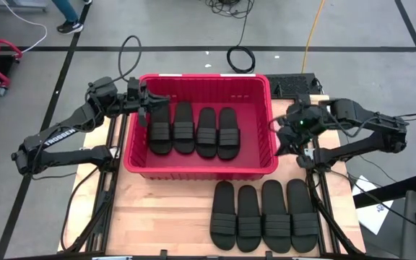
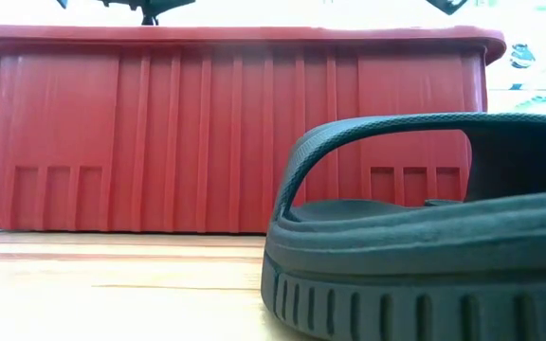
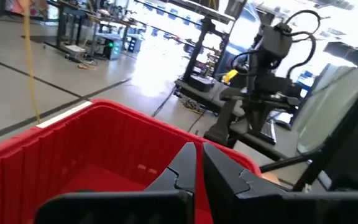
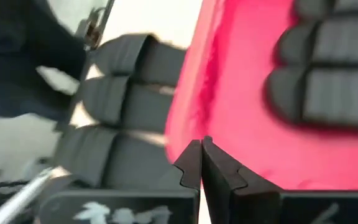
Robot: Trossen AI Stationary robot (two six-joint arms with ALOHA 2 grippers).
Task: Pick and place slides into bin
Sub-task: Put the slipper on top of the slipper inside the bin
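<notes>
Four slides lie side by side in the red bin at frame centre, four more wait lower right, so the empty, closed right gripper hovers near them while the closed left gripper idles over the bin's upper-left rim.

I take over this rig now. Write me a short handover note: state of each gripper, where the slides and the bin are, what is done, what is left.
Left gripper: shut, empty, over the bin's left end.
Right gripper: shut, empty, just outside the bin's right wall.
Bin: at the table's far middle.
Done: four slides lie side by side inside the bin.
Left: four slides in a row on the table, in front of the bin's right half. None is gripped yet.
</notes>
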